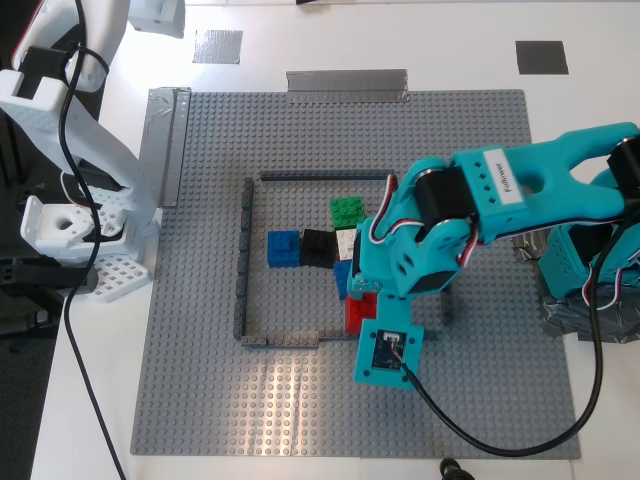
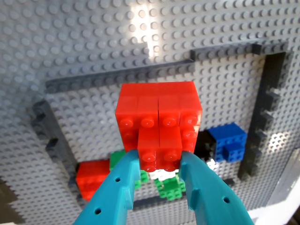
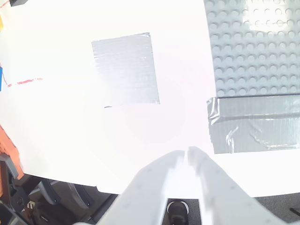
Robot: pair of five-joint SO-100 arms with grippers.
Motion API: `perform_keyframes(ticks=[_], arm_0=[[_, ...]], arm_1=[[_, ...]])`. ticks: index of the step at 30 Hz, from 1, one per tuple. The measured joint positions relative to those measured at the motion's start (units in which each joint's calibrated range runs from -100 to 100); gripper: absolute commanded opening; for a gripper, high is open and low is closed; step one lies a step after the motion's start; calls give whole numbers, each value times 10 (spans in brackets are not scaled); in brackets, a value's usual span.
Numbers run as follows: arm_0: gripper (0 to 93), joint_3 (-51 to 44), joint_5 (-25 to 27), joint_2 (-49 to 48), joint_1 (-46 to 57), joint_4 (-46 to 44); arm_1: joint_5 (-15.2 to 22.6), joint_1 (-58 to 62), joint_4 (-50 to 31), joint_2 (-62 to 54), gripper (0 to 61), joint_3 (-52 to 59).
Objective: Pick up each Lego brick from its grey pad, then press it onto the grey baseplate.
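Note:
My first gripper (image 2: 159,158), teal, is shut on a red Lego brick (image 2: 159,115). In the exterior view the red brick (image 1: 360,313) is low over the grey baseplate (image 1: 200,380), inside the dark outline near its front side; I cannot tell if it touches. A green brick (image 1: 347,211) sits on the plate further back. Both grey pads (image 1: 541,56) (image 1: 217,46) beyond the plate are bare. My second gripper (image 3: 186,158), white, is shut and empty above the table near one pad (image 3: 125,69).
Blue (image 1: 283,248), black (image 1: 318,247) and white (image 1: 346,241) bricks stand together inside the outline. A second red piece (image 2: 93,177) shows on the plate in the first wrist view. Silver tape strips (image 1: 346,85) hold the plate's edges. The white arm (image 1: 70,120) stands at the exterior view's left.

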Motion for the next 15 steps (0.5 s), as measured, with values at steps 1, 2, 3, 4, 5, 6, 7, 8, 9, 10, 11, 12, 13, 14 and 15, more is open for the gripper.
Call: perform_keyframes(ticks=[1,2,3,4,5,6,7,8,9,10,11,12,13,14,15], arm_0=[[0,0,0,10,0,0],[0,0,0,19,0,0],[0,0,0,27,0,-1],[0,0,0,34,0,-4],[0,0,0,41,0,-9],[0,0,0,46,0,-13],[0,0,0,52,0,-18],[0,0,0,57,0,-23],[0,0,0,63,0,-28],[0,0,0,65,0,-32],[0,0,0,69,0,-37],[0,0,0,74,0,-41],[0,0,0,79,0,-44],[0,0,0,85,0,-46],[0,0,0,91,1,-46]], arm_1=[[5,-1,-9,-1,1,10],[12,-4,-20,-6,1,22],[17,-5,-33,-12,1,37],[20,-6,-45,-17,1,49],[21,-5,-54,-21,1,58],[21,-3,-60,-22,1,61],[19,1,-63,-22,1,62],[17,5,-64,-22,1,62],[15,9,-64,-22,1,62],[14,12,-65,-22,1,62],[13,13,-65,-22,1,62],[13,13,-65,-22,1,62],[13,13,-65,-22,1,62],[13,15,-65,-22,1,62],[13,17,-68,-22,1,62]])
